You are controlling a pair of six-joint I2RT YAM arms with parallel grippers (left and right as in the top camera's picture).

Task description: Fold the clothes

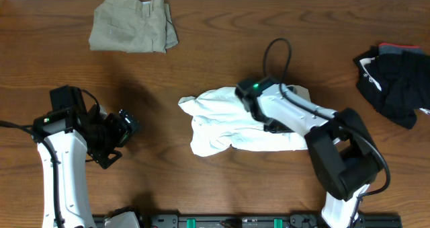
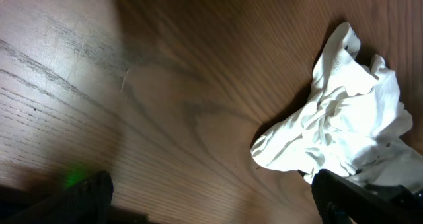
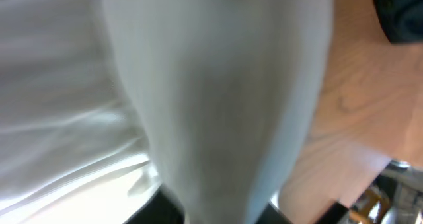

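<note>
On the table (image 1: 222, 60), the right gripper (image 1: 259, 105) sits in the white T-shirt (image 1: 218, 130); its hold I can't make out. The left gripper (image 1: 124, 142) hangs nearby, spread wide, empty

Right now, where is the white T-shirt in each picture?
Overhead: the white T-shirt lies crumpled near the middle of the wooden table.
Left wrist: the white T-shirt is bunched at the right edge.
Right wrist: the white T-shirt, blurred and very close, fills most of the picture.
Shared landmark: the wooden table shows in all three views.
</note>
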